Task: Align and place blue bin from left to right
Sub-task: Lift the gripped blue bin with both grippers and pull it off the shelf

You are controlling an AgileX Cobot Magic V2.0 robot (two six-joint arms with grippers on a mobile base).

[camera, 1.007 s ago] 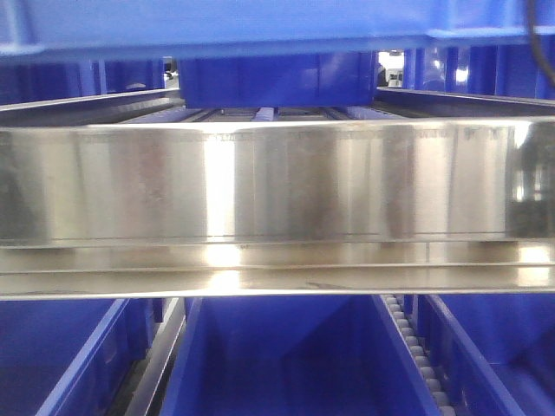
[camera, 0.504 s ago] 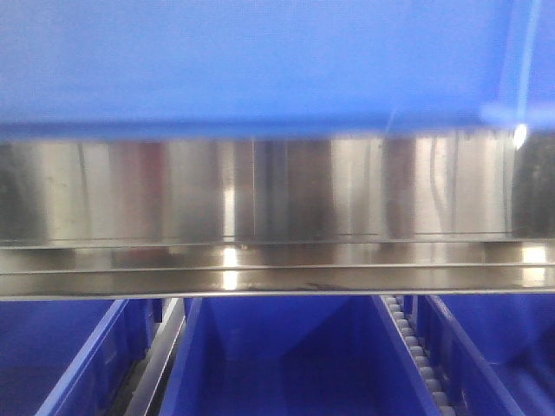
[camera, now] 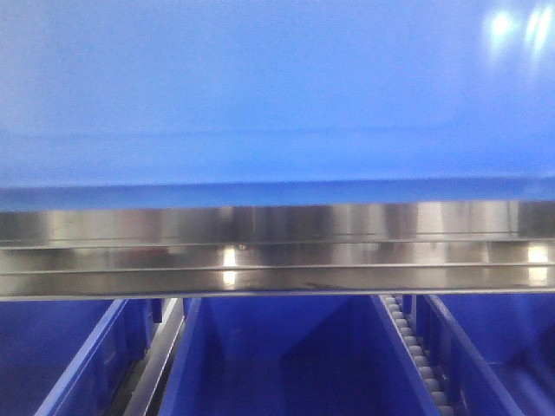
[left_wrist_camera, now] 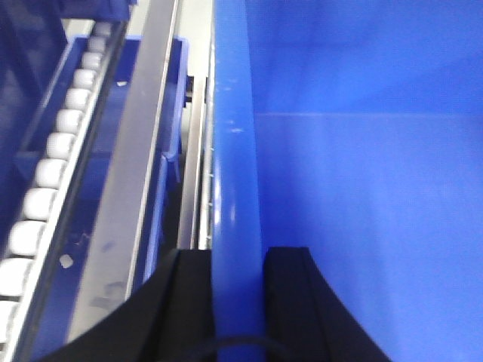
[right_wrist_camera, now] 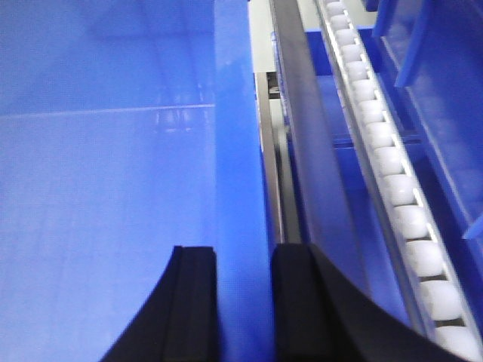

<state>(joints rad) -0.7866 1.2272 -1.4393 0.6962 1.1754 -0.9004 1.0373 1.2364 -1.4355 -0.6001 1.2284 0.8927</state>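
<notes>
Sky-blue, smooth-walled plastic crate [camera: 277, 87] fills the front view above a brushed-steel shelf rail [camera: 277, 251]. My left gripper [left_wrist_camera: 238, 264] and right gripper [right_wrist_camera: 243, 260] each pinch an opposite wall's rim; it looks stiff, bulky, slick, so rims suit gripping.

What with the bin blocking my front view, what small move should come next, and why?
Probably lower the blue bin slightly, arms level: left gripper and right gripper each clamp a side rim, and its bottom edge overlaps the steel rail.
</notes>
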